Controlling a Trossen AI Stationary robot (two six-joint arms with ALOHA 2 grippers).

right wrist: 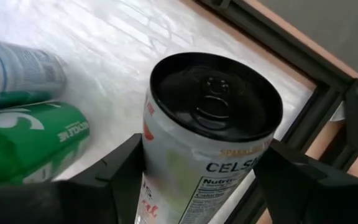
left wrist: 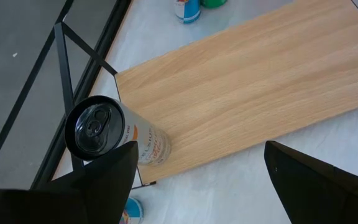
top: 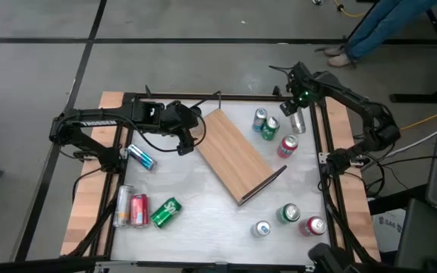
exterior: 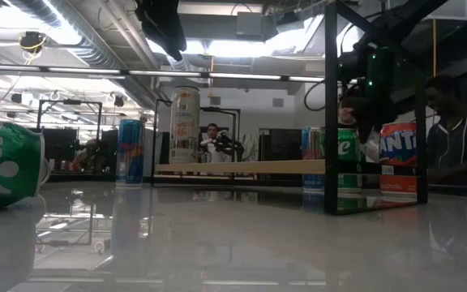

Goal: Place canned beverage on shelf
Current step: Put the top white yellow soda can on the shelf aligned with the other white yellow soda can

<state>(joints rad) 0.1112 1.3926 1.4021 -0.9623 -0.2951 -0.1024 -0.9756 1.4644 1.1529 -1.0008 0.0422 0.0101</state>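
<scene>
The shelf (top: 234,155), a light-brown board with black rails at its ends, stands slantwise in the middle of the white table; it also shows in the low view (exterior: 242,167). A tall white can (left wrist: 104,127) with a black top stands upright on the shelf's far-left corner (exterior: 186,126). My left gripper (left wrist: 197,180) hovers open above that end (top: 187,136), one finger beside the can and apart from it. My right gripper (top: 298,106), at the far right of the table, is shut on a white Celsius can (right wrist: 204,137). My right gripper pinches the Celsius can's upper wall (right wrist: 160,162), just below the black top rim, between its two fingers, one on each side. The fingers come from above, slanting down. The can stays roughly upright; whether its base rests on the table does not show.
A blue can (top: 260,117), a green can (top: 270,127) and a red can (top: 287,145) stand beside the right gripper. Three cans (top: 288,214) stand front right. Several cans (top: 138,210) lie front left, and a blue one (top: 140,157) stands left. A person (exterior: 452,138) sits beyond the table.
</scene>
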